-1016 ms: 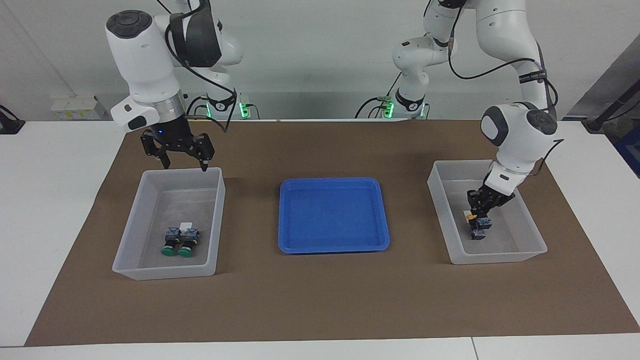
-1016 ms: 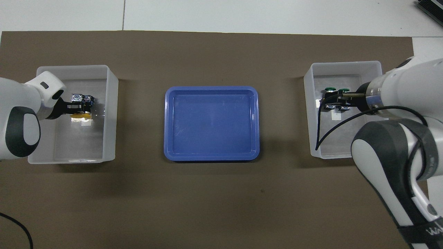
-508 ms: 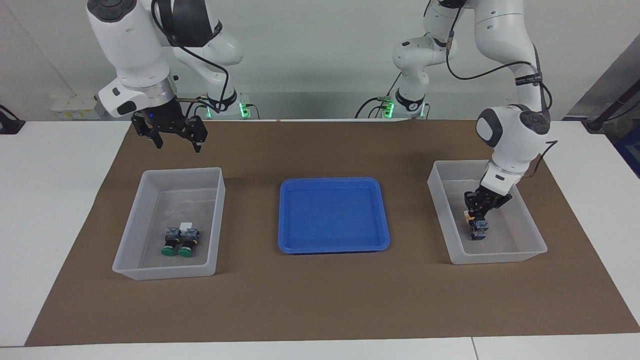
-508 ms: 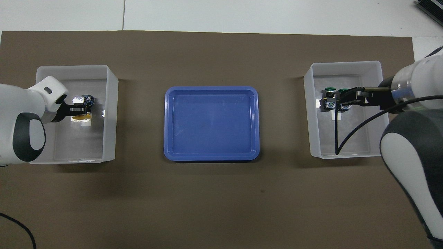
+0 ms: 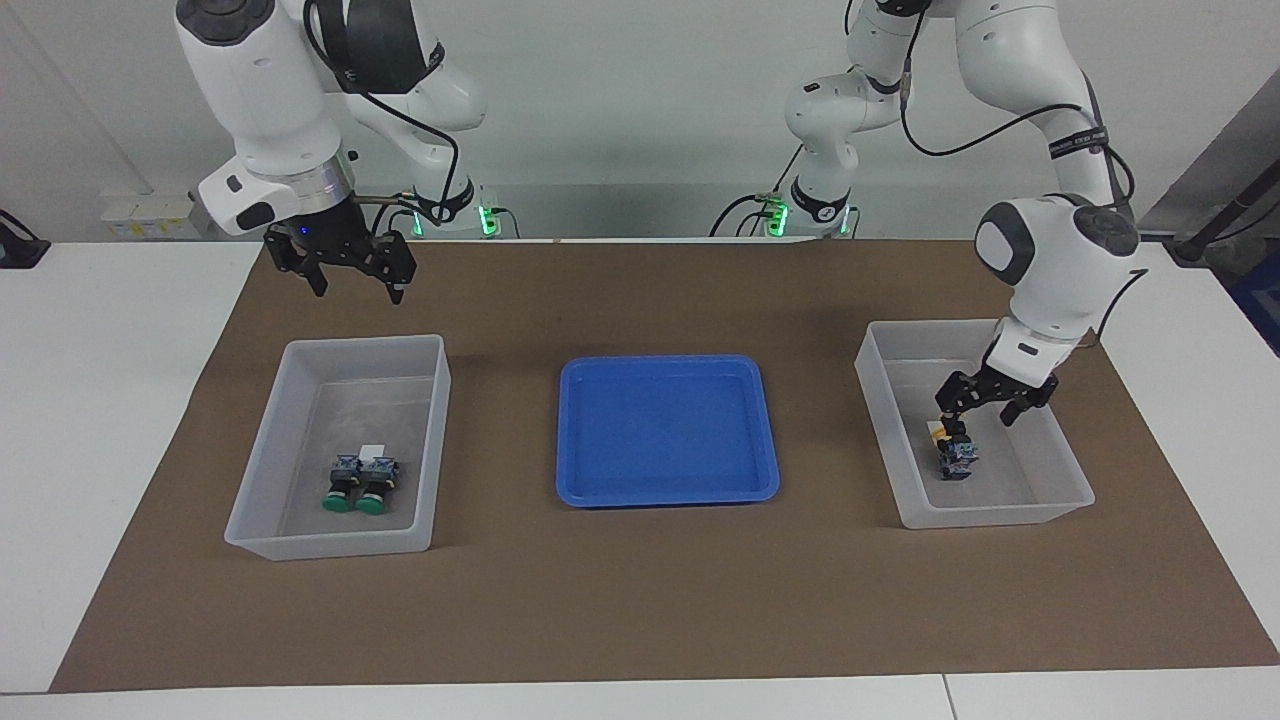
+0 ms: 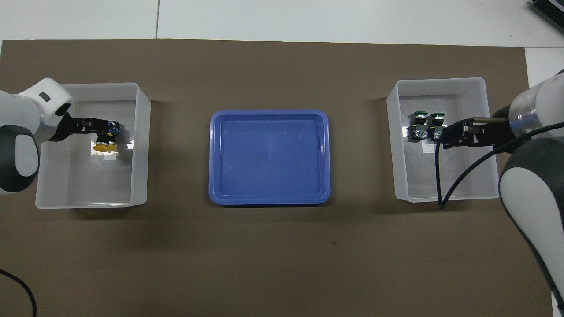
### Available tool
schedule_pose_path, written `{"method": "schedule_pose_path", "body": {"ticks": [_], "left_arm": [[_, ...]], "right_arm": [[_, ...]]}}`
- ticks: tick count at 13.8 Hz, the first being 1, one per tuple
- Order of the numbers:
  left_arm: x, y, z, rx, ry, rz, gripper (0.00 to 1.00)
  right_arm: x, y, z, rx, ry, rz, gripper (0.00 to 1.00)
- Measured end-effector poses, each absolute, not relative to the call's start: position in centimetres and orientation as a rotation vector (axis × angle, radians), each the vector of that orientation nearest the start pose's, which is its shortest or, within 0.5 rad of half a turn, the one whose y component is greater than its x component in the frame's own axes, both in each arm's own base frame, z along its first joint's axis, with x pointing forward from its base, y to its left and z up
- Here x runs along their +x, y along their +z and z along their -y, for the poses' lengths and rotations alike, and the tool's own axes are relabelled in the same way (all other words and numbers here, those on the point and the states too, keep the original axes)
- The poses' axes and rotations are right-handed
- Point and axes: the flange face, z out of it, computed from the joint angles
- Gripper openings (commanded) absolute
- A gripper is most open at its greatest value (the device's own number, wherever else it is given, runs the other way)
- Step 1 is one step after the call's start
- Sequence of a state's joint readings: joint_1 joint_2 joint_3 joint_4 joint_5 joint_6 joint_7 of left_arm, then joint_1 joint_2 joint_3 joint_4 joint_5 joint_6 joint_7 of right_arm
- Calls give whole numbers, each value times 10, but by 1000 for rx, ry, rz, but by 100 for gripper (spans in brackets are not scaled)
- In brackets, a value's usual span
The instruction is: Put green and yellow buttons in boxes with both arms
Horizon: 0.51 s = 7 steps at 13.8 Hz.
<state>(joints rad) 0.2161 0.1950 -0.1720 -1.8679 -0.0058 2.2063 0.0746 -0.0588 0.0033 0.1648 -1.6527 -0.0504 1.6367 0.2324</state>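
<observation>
Two green buttons (image 5: pixel 360 486) lie side by side in the box (image 5: pixel 330 545) at the right arm's end; they also show in the overhead view (image 6: pixel 425 125), in that box (image 6: pixel 436 82). My right gripper (image 5: pixel 358 290) is open and empty, up over the mat beside that box's robot-side rim; in the overhead view (image 6: pixel 451 134) it covers part of the box. Yellow buttons (image 5: pixel 955 455) lie in the other box (image 5: pixel 1000 515). My left gripper (image 5: pixel 985 408) is open just above them. In the overhead view it (image 6: pixel 99 125) partly hides the yellow buttons (image 6: pixel 105 146) in their box (image 6: pixel 97 86).
An empty shallow blue tray (image 5: pixel 668 430) sits between the two boxes, also in the overhead view (image 6: pixel 269 156). A brown mat (image 5: pixel 640 600) covers the white table. The right arm's black cable (image 6: pixel 440 176) hangs over the green buttons' box.
My left gripper has opened, let go of a yellow button in its box and lifted slightly. My right gripper rose from its box's rim toward the robots, then stayed still.
</observation>
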Motion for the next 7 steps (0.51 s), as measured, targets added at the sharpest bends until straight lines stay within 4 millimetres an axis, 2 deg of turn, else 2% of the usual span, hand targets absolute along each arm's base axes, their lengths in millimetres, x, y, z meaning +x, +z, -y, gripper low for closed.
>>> {"method": "schedule_pose_path", "body": {"ticks": [3, 7], "left_arm": [[630, 483, -33, -3166, -194, -42, 100], [628, 527, -24, -3139, -103, -92, 100]], "right_arm": [[557, 590, -54, -3188, 17, -196, 100], [557, 592, -54, -3180, 11, -198, 100]]}}
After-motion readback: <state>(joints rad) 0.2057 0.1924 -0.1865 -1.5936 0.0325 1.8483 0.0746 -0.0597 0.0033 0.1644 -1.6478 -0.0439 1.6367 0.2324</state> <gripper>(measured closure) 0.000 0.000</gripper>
